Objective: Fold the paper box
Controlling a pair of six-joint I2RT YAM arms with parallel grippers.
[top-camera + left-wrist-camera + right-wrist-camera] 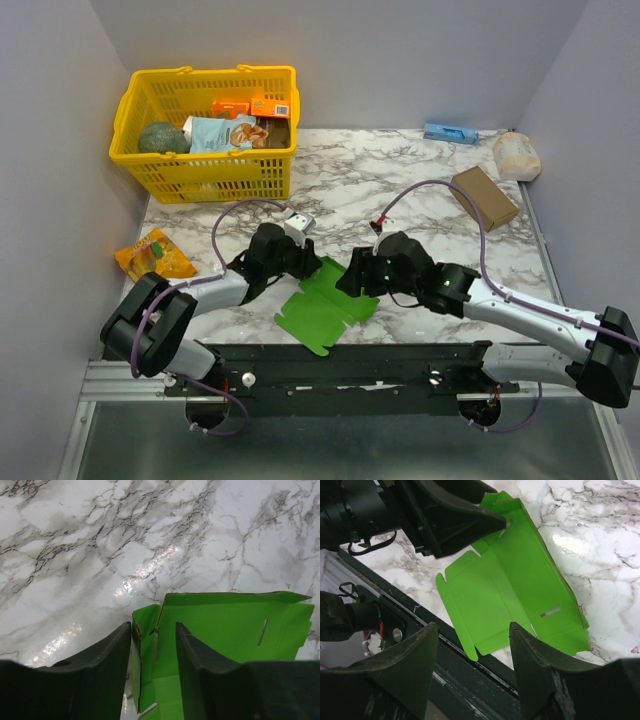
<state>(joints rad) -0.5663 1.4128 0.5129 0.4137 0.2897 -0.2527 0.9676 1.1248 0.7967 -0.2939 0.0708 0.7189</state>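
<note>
The paper box [325,305] is bright green card lying opened out near the table's front edge, between my two arms. In the left wrist view, the left gripper [153,627] straddles an upright side flap of the box [225,625]. The flap rests against the left finger [100,665], with a gap to the right one. My right gripper [473,626] stands open and empty above the box's near edge [510,595]. A finger of the left gripper [470,520] shows at the box's far corner. From above, the left gripper [312,268] and the right gripper [350,278] face each other across the card.
A yellow basket [130,150] of groceries stands at the back left. An orange packet [153,255] lies by the left arm. A brown cardboard box [484,197], a white bag [516,155] and a blue item [450,132] sit at the back right. The black rail [350,360] runs just below the card.
</note>
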